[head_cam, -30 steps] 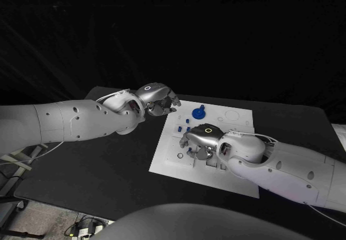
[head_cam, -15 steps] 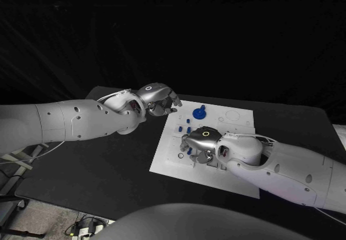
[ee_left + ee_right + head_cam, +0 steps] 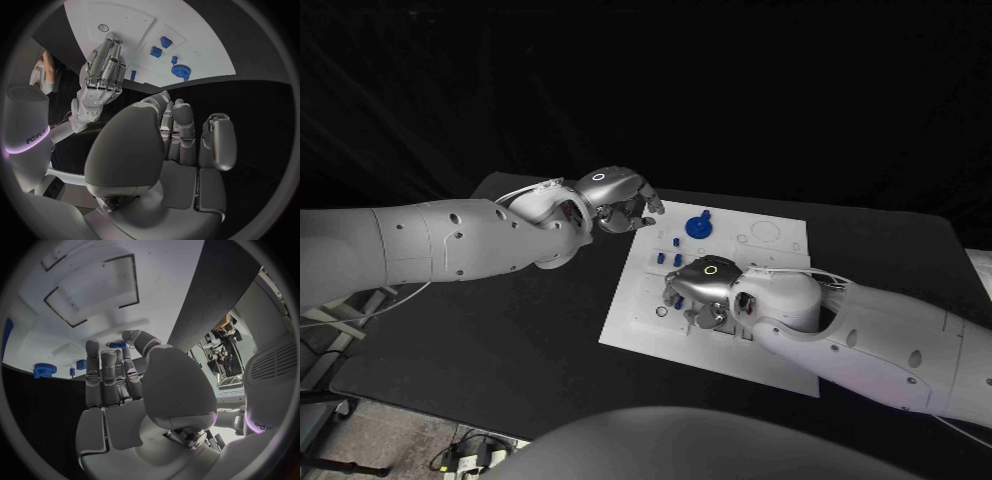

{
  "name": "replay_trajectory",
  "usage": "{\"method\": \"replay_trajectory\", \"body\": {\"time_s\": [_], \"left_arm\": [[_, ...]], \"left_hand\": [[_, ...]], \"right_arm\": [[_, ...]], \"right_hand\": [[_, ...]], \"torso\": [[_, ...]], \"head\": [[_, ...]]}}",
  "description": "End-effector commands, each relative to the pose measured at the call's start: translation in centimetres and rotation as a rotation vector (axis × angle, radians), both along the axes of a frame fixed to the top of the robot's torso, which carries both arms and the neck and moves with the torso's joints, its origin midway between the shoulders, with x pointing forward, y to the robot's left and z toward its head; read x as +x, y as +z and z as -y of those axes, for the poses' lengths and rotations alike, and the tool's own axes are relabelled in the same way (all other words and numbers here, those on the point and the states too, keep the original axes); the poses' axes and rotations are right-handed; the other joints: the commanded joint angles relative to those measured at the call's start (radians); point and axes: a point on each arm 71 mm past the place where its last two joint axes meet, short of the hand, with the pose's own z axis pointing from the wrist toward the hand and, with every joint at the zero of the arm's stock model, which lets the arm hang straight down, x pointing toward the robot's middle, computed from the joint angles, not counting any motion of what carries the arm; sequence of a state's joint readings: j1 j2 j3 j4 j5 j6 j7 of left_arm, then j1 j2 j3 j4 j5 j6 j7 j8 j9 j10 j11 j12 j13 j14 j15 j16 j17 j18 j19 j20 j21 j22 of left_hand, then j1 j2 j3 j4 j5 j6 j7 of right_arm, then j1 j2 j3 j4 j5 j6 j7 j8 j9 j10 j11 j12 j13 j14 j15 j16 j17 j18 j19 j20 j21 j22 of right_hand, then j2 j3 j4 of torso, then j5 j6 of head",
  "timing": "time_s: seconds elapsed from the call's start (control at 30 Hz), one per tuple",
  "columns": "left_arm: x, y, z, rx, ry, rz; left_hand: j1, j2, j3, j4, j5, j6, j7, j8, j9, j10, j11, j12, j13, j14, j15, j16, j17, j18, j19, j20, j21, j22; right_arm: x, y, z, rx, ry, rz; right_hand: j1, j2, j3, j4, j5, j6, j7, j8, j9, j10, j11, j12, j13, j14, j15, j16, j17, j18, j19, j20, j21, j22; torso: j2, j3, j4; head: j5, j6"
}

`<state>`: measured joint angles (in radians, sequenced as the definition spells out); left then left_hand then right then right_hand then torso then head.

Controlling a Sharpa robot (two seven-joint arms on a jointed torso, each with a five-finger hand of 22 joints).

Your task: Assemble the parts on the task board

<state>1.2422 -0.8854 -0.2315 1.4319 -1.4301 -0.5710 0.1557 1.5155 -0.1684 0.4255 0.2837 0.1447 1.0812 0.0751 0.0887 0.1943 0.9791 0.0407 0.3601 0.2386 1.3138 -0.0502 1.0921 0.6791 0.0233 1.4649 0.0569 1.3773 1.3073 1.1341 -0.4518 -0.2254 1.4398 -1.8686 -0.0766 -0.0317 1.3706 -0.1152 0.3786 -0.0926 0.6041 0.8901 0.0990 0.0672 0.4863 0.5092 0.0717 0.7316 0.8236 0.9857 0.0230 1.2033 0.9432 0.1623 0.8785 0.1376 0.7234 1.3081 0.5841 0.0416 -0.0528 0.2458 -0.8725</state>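
The white task board lies mid-table. A blue gear stands near its far edge, with small blue parts beside it. My right hand hovers low over the board's left-middle. In the right wrist view a small ribbed blue part sits on the board just beyond its thumb and a fingertip, not held; the other fingers are stretched out. My left hand hangs over the board's far left corner, fingers loosely bent and holding nothing. The left wrist view has the gear, two blue blocks and the right hand.
Shallow rectangular recesses mark the board beside the right hand's thumb and wrist. A small ring lies near the board's left edge. Black table surrounds the board, with open room at its left and front.
My right hand has shifted slightly toward the board's left edge and turned a little. The left hand has stayed where it was.
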Motion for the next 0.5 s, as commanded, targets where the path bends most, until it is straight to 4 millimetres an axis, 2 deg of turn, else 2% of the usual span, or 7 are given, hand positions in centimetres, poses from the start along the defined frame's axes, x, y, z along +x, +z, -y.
{"method": "replay_trajectory", "body": {"time_s": [0.03, 0.3, 0.5], "left_arm": [[0.01, -0.05, 0.18, 0.003, -0.004, -0.013], [0.11, -0.12, 0.17, 0.005, -0.004, -0.013], [0.15, -0.18, 0.12, 0.008, -0.004, -0.016]], "left_hand": [[0.013, 0.000, 0.007, -0.002, 0.002, 0.003, 0.008, 0.001, 0.002, -0.005, -0.001, 0.006, 0.002, 0.002, 0.002, 0.006, 0.002, 0.016, 0.029, 0.005, 0.005, 0.212], [0.012, 0.006, 0.008, 0.002, 0.003, 0.011, 0.011, 0.005, 0.004, -0.007, 0.001, 0.012, 0.003, 0.003, 0.003, 0.007, 0.003, 0.016, 0.029, 0.006, 0.006, 0.212], [0.011, 0.010, 0.009, 0.004, 0.005, 0.013, 0.011, 0.007, 0.005, -0.009, 0.002, 0.015, 0.004, 0.004, 0.004, 0.008, 0.004, 0.016, 0.029, 0.006, 0.006, 0.212]], "right_arm": [[0.09, -0.25, 0.01, -0.030, 0.002, 0.015], [0.60, -0.22, 0.05, -0.005, -0.010, 0.036], [0.98, -0.28, 0.14, 0.013, -0.020, 0.050]], "right_hand": [[0.006, 0.004, 0.002, -0.005, -0.001, 0.005, -0.002, 0.004, 0.002, 0.004, -0.002, -0.007, -0.007, -0.006, -0.005, 0.001, -0.002, 0.013, -0.011, -0.001, 0.013, 0.035], [0.008, 0.023, 0.007, -0.008, -0.017, 0.031, -0.003, 0.017, 0.021, 0.039, -0.002, -0.028, -0.036, 0.009, -0.005, 0.017, 0.005, 0.009, -0.008, -0.006, 0.062, 0.040], [0.009, 0.038, 0.007, -0.007, -0.052, 0.050, -0.003, 0.027, 0.039, 0.078, 0.000, -0.057, -0.074, 0.022, -0.003, 0.030, 0.008, 0.006, -0.002, -0.007, 0.103, 0.042]], "torso": [[0.000, -0.0001, 0.0003], [0.001, -0.0002, 0.0007], [0.000, 0.0002, 0.0013]], "head": [[0.000, 0.000], [0.001, 0.000], [0.005, 0.000]]}}
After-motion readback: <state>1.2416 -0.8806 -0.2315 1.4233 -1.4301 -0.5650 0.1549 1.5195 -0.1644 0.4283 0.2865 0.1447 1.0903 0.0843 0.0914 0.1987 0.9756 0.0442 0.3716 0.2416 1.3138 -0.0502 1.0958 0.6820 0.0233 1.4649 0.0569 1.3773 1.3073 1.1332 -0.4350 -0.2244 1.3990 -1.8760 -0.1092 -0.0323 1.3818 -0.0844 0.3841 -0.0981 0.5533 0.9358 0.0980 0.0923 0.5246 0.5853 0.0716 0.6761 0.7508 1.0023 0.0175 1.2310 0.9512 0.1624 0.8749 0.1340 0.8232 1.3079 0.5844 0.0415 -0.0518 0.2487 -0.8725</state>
